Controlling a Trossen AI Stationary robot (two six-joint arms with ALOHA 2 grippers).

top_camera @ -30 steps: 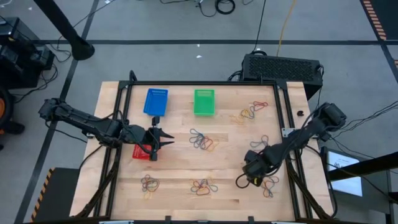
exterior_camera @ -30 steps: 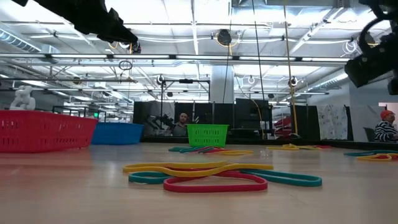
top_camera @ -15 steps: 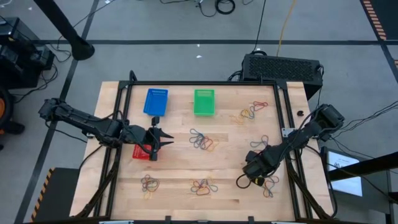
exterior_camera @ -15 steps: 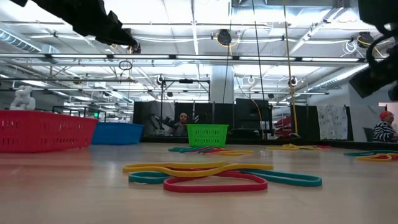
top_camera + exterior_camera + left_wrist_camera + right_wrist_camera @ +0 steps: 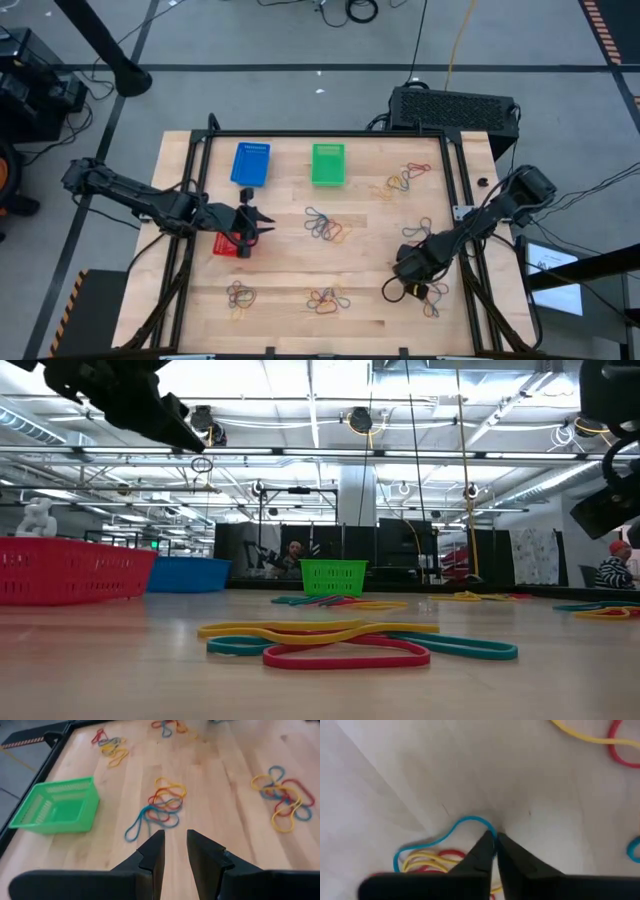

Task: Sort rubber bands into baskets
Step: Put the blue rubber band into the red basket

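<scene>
We see the table (image 5: 300, 255), then three baskets — blue (image 5: 250, 163), green (image 5: 328, 164), and red (image 5: 232, 244), half hidden under the left gripper (image 5: 259, 220), its fingers slightly parted, empty. The right gripper (image 5: 495, 840) is clenched on a blue band (image 5: 451, 831) — pinch point hard to make out.

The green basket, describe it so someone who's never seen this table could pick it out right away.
Look at the wooden table from above and go to its far edge, the side nearest the black box with a grille. Two small mesh baskets sit side by side there: the green basket is the one nearer the middle, with the blue basket on its left. The red basket lies further forward, under the left gripper.
</scene>
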